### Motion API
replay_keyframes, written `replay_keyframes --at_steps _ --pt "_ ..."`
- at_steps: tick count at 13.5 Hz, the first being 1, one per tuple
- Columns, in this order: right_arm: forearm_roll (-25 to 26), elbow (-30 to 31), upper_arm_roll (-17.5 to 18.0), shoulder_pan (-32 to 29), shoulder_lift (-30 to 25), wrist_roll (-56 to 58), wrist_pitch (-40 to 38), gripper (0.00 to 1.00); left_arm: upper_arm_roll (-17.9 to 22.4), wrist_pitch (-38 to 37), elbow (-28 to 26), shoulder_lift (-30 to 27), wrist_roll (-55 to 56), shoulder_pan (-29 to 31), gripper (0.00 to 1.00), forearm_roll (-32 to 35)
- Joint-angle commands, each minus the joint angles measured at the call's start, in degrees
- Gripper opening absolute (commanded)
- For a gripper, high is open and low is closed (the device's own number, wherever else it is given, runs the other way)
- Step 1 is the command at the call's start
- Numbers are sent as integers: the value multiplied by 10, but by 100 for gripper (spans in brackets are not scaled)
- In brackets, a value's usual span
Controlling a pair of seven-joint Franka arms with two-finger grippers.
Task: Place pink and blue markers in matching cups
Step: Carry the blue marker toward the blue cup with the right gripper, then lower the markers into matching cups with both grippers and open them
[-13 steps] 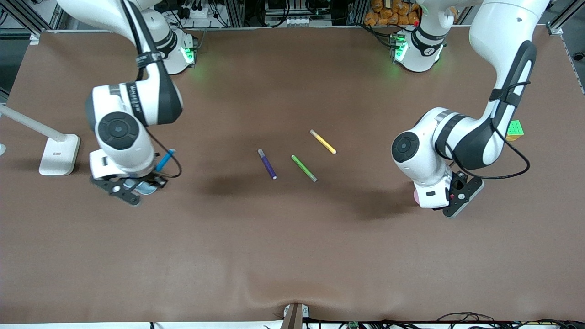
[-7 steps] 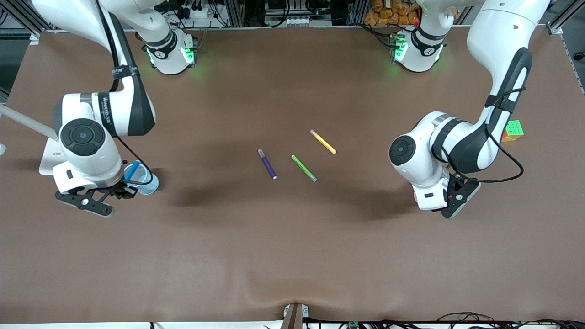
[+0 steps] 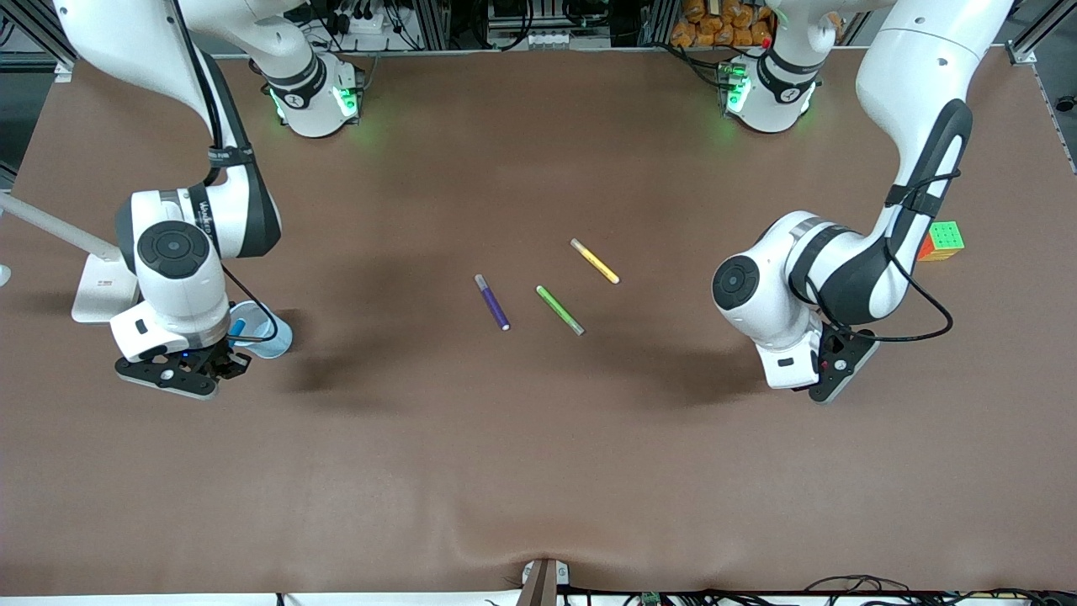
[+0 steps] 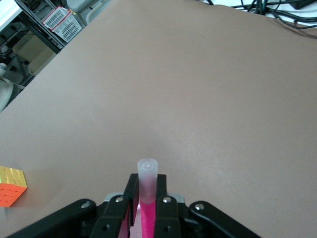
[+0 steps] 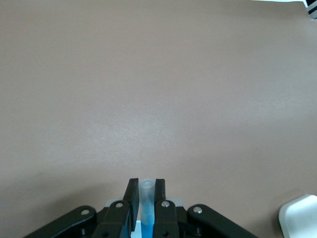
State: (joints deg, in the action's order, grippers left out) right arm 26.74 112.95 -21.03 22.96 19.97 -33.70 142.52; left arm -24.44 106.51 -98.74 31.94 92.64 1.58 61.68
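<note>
Evidently the placing step is in hand for both markers at once. The right gripper (image 3: 220, 364) is clamped on the blue marker (image 5: 146, 203), whose pale cap sticks out between the closed fingers (image 5: 130, 198) in the right wrist view; in the front view the marker's lower end (image 3: 236, 326) is seen inside the rim of the blue cup (image 3: 269, 335), so it is judged to be partly lowered but not released. The cup is taken as the landmark: it stands toward the right arm's end of the table, beside a white lamp base (image 3: 103, 290).

The left gripper (image 4: 147, 208) is likewise shut on the pink marker (image 4: 147, 198), held upright with its cap showing. This gripper hangs well away from the blue cup, toward the left arm's end. The pink cup cannot be made out under the arm, though a sliver of pink shows between the fingers below the marker, so whether the marker is over its cup cannot be told.

Between the two arms, well apart from the blue cup, a purple pen (image 3: 491, 301), a green pen (image 3: 559, 310) and a yellow pen (image 3: 594, 261) are left lying; a colour cube (image 3: 941, 241) sits past the left arm.

Next, each marker needs to be lowered straight into its cup, the fingers opened, and the gripper lifted clear without tipping the cup.
</note>
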Motion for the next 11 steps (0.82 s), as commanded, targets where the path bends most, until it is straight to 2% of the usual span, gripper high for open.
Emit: replay_keyframes --at_steps 1,5,7,8,9,11 --pt "18 37 2 -6 -22 -7 29 0 -4 -20 6 4 12 -3 0 16" --pt "18 39 2 -6 -19 -12 35 0 -5 -26 5 8 13 -4 0 15" --pt "18 59 1 -5 -20 -13 54 0 -5 -27 5 11 13 -5 7 12" --pt "18 70 0 -5 -21 -17 68 0 -5 -27 5 12 13 -6 7 12" --pt "18 77 -1 -4 -23 -22 72 0 -5 -27 5 12 13 -6 12 12" --pt "19 87 -1 1 -26 -41 72 0 -5 -27 7 14 8 -6 31 12"
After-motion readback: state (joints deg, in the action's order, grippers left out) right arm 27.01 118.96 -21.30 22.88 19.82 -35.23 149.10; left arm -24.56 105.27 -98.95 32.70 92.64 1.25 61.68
